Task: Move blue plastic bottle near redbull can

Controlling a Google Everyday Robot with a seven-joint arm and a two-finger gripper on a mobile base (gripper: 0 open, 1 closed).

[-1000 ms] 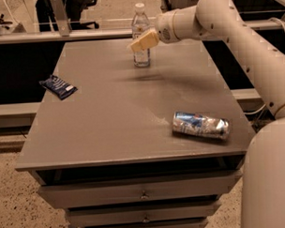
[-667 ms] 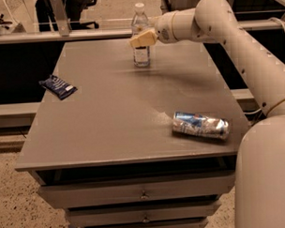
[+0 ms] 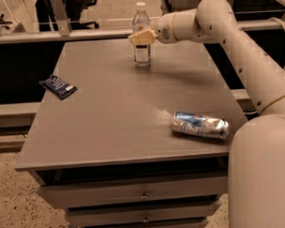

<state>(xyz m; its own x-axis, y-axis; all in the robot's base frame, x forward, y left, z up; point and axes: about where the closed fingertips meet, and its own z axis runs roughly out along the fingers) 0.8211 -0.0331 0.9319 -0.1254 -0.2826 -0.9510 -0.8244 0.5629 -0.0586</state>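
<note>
We see the blue plastic bottle [image 3: 142, 55] standing straight up near the far edge of the bench [image 3: 105, 117], with its white cap on top. Our end effector [image 3: 139, 38] is right at the bottle, around its middle, and the arm reaches in from the right. It sits across the front of the bottle, so we cannot tell if it is spread, pressed together or pinching the bottle. The redbull can [image 3: 200, 125] is well apart from the bottle. It lies on its side near the front right corner of the bench, with its long way running left to right. So from the end effector, the can is toward the camera and a bit to the right. We think the bottle must go that way and land just beside the can without bumping it, since a can on its side may roll. A dark blue snack packet [image 3: 58, 86] lies by the left edge, off that path.
</note>
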